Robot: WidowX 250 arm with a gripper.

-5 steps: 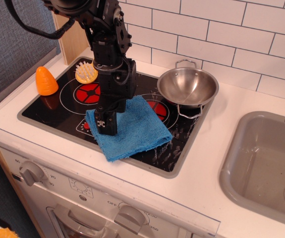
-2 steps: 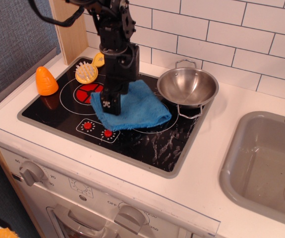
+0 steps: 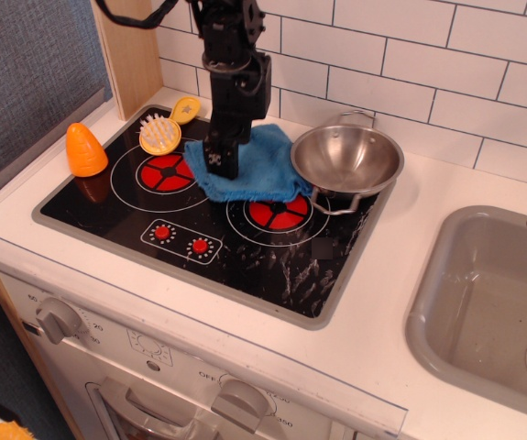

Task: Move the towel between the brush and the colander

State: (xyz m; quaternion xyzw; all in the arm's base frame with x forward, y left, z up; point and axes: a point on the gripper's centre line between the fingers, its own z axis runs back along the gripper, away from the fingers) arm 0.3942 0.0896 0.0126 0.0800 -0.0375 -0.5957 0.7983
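The blue towel (image 3: pixel 261 168) lies bunched at the back of the black stovetop (image 3: pixel 272 257), between the yellow brush (image 3: pixel 160 135) on its left and the steel colander (image 3: pixel 346 159) on its right. Its right edge touches the colander's rim. My black gripper (image 3: pixel 222 166) points down over the towel's left front edge and is shut on the cloth. The brush lies bristles up on the back left burner.
An orange cone-shaped toy (image 3: pixel 84 149) stands at the stove's left edge. The brush's yellow handle points back. A grey sink (image 3: pixel 492 302) is at the right. A wooden panel (image 3: pixel 130 55) and white tiled wall stand behind.
The gripper has dragged the towel from the stove's front centre back and to the right, until it sits against the colander. The cloth has bunched up.
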